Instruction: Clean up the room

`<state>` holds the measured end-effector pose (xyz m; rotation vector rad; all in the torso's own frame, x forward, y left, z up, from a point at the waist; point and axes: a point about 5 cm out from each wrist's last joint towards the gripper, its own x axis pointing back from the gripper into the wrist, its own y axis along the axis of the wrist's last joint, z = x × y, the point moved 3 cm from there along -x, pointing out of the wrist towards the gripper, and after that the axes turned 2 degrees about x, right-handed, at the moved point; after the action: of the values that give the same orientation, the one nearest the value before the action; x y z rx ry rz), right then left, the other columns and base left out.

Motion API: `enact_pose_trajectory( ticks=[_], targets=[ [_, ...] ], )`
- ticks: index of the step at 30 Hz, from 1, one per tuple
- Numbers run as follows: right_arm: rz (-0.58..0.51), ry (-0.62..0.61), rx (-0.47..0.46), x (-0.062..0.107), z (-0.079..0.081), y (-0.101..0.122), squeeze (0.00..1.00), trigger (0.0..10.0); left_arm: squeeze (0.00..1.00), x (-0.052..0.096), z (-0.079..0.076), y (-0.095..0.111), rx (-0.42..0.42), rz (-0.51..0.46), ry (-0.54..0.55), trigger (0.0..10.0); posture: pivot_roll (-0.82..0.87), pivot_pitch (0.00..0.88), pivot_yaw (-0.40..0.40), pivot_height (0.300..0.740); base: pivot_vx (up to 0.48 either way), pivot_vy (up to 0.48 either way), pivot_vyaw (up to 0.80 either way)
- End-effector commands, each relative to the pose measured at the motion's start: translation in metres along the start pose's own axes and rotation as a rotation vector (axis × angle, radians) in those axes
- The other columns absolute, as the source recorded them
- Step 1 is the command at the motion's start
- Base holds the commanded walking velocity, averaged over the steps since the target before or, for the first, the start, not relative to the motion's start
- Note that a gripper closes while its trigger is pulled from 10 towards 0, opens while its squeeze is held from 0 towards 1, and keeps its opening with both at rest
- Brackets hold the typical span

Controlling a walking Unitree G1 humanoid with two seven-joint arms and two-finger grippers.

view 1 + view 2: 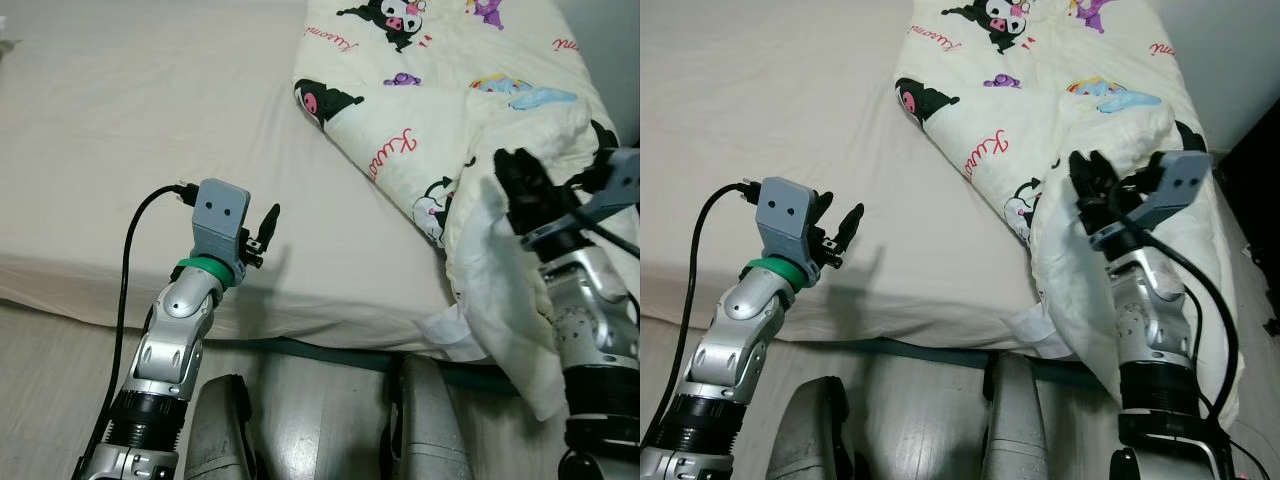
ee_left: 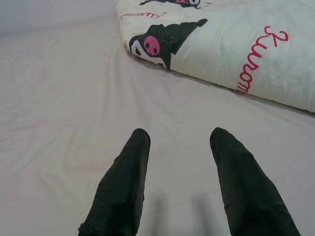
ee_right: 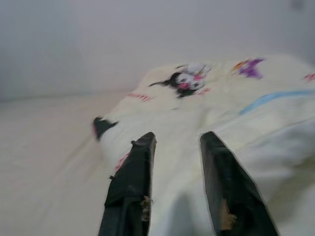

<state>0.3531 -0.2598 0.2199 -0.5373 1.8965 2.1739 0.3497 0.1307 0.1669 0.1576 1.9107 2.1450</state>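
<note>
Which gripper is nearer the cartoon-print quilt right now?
Right. The right gripper is at the quilt, its fingers in the air above it. The left gripper hovers open above the bare sheet, apart from the quilt.

It's a bedroom in a home. There's 1 big bed point(image 1: 150, 150) w/ a plain cream sheet, & a soft blanket point(image 1: 450, 110) w/ cartoon pics on top. Wood floor point(image 1: 300, 400) sits below the bed's edge.
</note>
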Motion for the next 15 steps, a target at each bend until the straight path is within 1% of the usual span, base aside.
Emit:
enact_pose_trajectory(
  ticks=[1, 2, 4, 5, 6, 7, 8, 9, 11, 12, 14, 15],
  targets=[
    [-0.006, -0.046, -0.019, 0.001, -0.010, -0.003, 1.00, 10.0, 0.00, 0.002, -0.002, -0.009, -0.005, 0.038, -0.005, 10.0, -0.04, 0.124, 0.085, 0.547, 0.000, 0.000, 0.00],
    [-0.006, -0.046, -0.019, 0.001, -0.010, -0.003, 1.00, 10.0, 0.00, 0.002, -0.002, -0.009, -0.005, 0.038, -0.005, 10.0, -0.04, 0.124, 0.085, 0.547, 0.000, 0.000, 0.00],
    [0.035, -0.083, -0.062, -0.003, -0.013, -0.018, 1.00, 10.0, 0.00, 0.004, -0.004, -0.009, -0.004, 0.044, -0.008, 10.0, -0.04, 0.125, 0.084, 0.547, 0.000, 0.000, 0.00],
    [0.096, -0.098, -0.129, -0.007, -0.009, -0.033, 1.00, 10.0, 0.00, 0.004, -0.004, -0.008, -0.003, 0.047, -0.008, 10.0, -0.03, 0.128, 0.083, 0.547, 0.000, 0.000, 0.00],
    [0.096, -0.098, -0.129, -0.007, -0.009, -0.033, 1.00, 10.0, 0.00, 0.004, -0.004, -0.008, -0.003, 0.047, -0.008, 10.0, -0.03, 0.128, 0.083, 0.547, 0.000, 0.000, 0.00],
    [0.142, -0.125, -0.188, -0.008, -0.006, -0.045, 1.00, 10.0, 0.00, 0.005, -0.004, -0.008, -0.003, 0.048, -0.008, 10.0, -0.03, 0.129, 0.081, 0.547, 0.000, 0.000, 0.00],
    [0.170, -0.143, -0.228, -0.009, -0.004, -0.051, 1.00, 10.0, 0.00, 0.005, -0.004, -0.007, -0.003, 0.048, -0.007, 10.0, -0.03, 0.129, 0.081, 0.547, 0.000, 0.000, 0.00],
    [0.170, -0.143, -0.228, -0.009, -0.004, -0.051, 1.00, 10.0, 0.00, 0.005, -0.004, -0.007, -0.003, 0.048, -0.007, 10.0, -0.03, 0.129, 0.081, 0.547, 0.000, 0.000, 0.00],
    [0.209, -0.160, -0.343, -0.015, 0.003, -0.063, 1.00, 10.0, 0.00, 0.005, -0.004, -0.007, -0.003, 0.049, -0.006, 10.0, -0.02, 0.132, 0.084, 0.547, 0.000, 0.000, 0.00],
    [0.209, -0.160, -0.343, -0.015, 0.003, -0.063, 1.00, 10.0, 0.00, 0.005, -0.004, -0.007, -0.003, 0.049, -0.006, 10.0, -0.02, 0.132, 0.084, 0.547, 0.000, 0.000, 0.00],
    [0.243, -0.146, -0.460, -0.027, 0.014, -0.070, 1.00, 10.0, 0.00, 0.006, -0.004, -0.007, -0.005, 0.050, -0.006, 10.0, -0.01, 0.134, 0.083, 0.547, 0.000, 0.000, 0.00],
    [0.243, -0.146, -0.460, -0.027, 0.014, -0.070, 1.00, 10.0, 0.00, 0.006, -0.004, -0.007, -0.005, 0.050, -0.006, 10.0, -0.01, 0.134, 0.083, 0.547, 0.000, 0.000, 0.00]
  ],
)
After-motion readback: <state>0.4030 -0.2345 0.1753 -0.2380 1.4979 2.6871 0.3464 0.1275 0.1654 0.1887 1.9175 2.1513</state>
